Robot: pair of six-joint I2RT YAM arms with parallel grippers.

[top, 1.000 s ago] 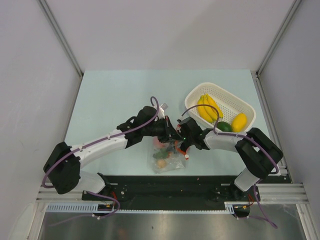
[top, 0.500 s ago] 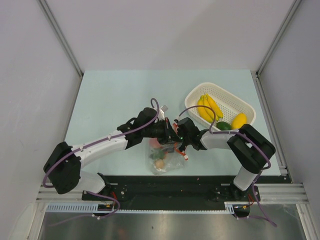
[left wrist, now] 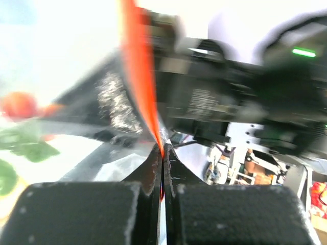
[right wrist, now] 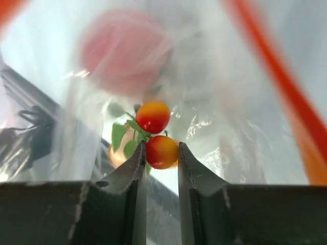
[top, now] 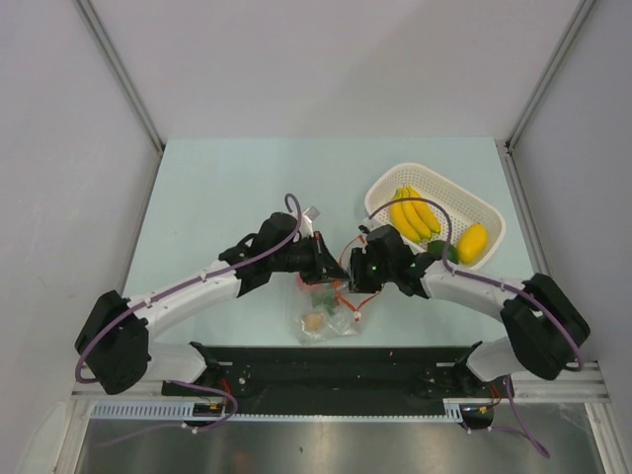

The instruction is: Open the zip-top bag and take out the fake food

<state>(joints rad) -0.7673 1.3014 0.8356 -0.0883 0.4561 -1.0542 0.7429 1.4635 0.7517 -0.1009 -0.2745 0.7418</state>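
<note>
Zip-top bag, clear plastic, near the table's front edge, below the two grippers.
We record the left gripper clenched on the bag's red zip strip, and the right gripper among the plastic, its fingers pressed to both sides of a small red-and-yellow fruit. Bananas lie in the white basket.

White perforated basket at far right of pale green table; grey walls around.
</note>
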